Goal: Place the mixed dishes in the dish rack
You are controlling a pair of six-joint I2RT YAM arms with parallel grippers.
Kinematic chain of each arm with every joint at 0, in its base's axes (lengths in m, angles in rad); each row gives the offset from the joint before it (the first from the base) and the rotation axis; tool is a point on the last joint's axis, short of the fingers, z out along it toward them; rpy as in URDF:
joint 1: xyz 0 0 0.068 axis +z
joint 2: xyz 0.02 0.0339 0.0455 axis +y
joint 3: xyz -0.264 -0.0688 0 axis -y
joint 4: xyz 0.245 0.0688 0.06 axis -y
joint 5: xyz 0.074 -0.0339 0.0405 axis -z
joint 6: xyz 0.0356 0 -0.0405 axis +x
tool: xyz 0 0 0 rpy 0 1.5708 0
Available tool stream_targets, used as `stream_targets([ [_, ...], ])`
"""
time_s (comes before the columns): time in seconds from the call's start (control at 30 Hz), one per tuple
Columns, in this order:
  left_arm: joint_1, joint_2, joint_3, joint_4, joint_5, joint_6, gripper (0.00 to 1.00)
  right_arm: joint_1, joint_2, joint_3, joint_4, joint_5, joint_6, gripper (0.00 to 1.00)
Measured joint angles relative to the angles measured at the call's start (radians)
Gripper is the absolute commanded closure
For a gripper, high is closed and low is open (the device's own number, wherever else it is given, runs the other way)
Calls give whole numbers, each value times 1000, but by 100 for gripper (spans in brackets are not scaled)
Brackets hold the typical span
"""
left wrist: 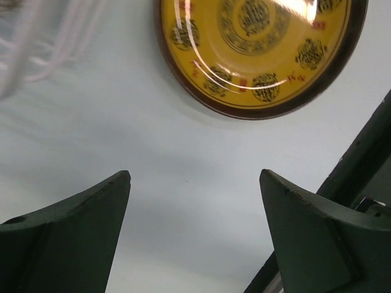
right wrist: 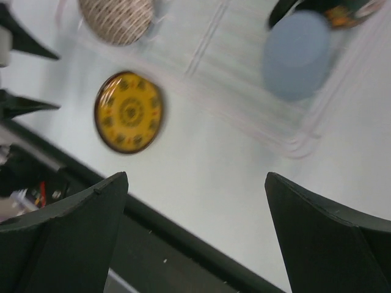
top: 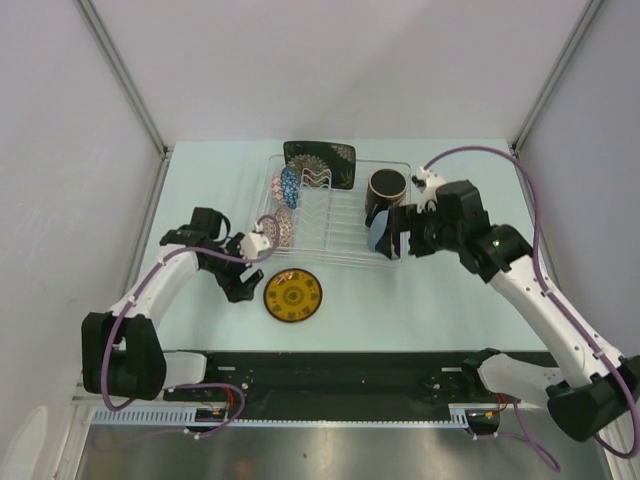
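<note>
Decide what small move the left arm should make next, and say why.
Probably ease the left pincer forward to the near rim of the plate. The pincer is open and empty, and the plate lies flat just ahead of it, outside the rack, so it is not yet loaded.

Two bowls (top: 290,186) (top: 283,229), two plates (top: 320,160) (top: 293,296), one cup (top: 378,233), one mug (top: 385,189), one dish rack (top: 343,232).
</note>
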Motion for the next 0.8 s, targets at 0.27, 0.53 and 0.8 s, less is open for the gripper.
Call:
stream_targets([
  [0.27, -113, -42, -174, 102, -100, 105, 8, 29, -79, -335, 199, -235, 79, 0],
  [0.53, -192, -58, -243, 225, -169, 157, 8, 103, 51, -437, 414, -307, 107, 6],
  [0.8, -241, 23, -267, 356, -203, 195, 7, 130, 70, -602, 586, -291, 103, 2],
])
